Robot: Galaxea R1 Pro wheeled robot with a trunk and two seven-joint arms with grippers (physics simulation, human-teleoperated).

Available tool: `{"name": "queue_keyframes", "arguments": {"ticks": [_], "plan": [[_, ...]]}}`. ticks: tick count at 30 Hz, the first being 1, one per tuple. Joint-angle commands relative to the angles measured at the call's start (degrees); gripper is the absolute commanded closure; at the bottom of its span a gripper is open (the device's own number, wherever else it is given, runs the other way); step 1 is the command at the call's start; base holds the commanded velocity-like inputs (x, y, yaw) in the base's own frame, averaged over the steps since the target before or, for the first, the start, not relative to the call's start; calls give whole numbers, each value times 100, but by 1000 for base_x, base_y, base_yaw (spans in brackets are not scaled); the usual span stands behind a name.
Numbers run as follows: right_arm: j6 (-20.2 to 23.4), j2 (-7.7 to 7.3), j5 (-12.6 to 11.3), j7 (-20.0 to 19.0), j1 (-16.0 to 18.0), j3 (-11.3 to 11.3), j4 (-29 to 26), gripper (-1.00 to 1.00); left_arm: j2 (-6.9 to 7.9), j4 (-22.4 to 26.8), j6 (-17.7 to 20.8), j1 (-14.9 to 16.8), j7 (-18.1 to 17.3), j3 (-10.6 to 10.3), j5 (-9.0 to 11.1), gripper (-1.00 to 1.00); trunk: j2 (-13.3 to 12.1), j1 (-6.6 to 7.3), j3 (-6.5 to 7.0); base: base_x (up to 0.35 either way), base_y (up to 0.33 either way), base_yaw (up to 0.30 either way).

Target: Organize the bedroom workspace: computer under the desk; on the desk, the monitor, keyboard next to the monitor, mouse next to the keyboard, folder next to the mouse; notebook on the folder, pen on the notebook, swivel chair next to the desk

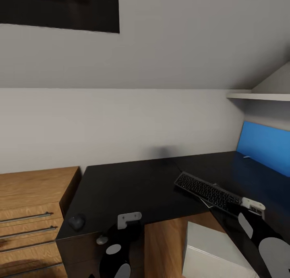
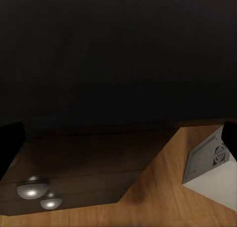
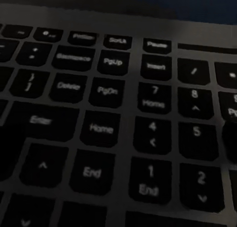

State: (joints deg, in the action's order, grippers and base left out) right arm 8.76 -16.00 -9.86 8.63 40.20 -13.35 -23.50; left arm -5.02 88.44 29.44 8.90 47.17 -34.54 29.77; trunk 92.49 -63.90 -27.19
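A: Where's the keyboard [image 1: 207, 191]?

B: Right of centre in the head view, lying slantwise on the black bench [image 1: 133, 185], one end over the inner edge. The right gripper [image 1: 253, 205] is at its near end; whether its fingers are clamped, together or apart, I cannot tell. The right wrist view is close on the number-pad keys [image 3: 150, 133].

A: And the left gripper [image 1: 129, 219]?

B: Low centre, by the bench's front edge near the silver drawer knobs [image 2: 32, 187]; I cannot tell its state either.

A: Other things?

B: The blue panel [image 1: 264, 143] stands at the far right. The grey computer [image 1: 213, 252] sits on the floor at lower right, a mouse [image 1: 76, 221] on the bench's lower left corner.
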Motion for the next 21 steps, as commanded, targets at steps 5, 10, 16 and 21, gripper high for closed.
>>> {"name": "queue_keyframes", "arguments": {"ticks": [5,10,16,21], "plan": [[21,23,-96,16,-4,12,37,-100,1,7,18,7,46,-12,37,-100,3,0,-8,-142,137,0],[21,26,-95,16,-4,10,35,-100,1,7,18,7,46,-18,42,-100,3,0,-8,-179,160,0],[23,27,-95,16,-4,14,30,-100,1,7,18,7,46,-25,158,-100,3,0,-8,-201,177,0],[26,27,-95,16,-4,16,30,-100,2,7,18,7,46,-26,176,-100,3,0,-8,-51,41,0]]}}
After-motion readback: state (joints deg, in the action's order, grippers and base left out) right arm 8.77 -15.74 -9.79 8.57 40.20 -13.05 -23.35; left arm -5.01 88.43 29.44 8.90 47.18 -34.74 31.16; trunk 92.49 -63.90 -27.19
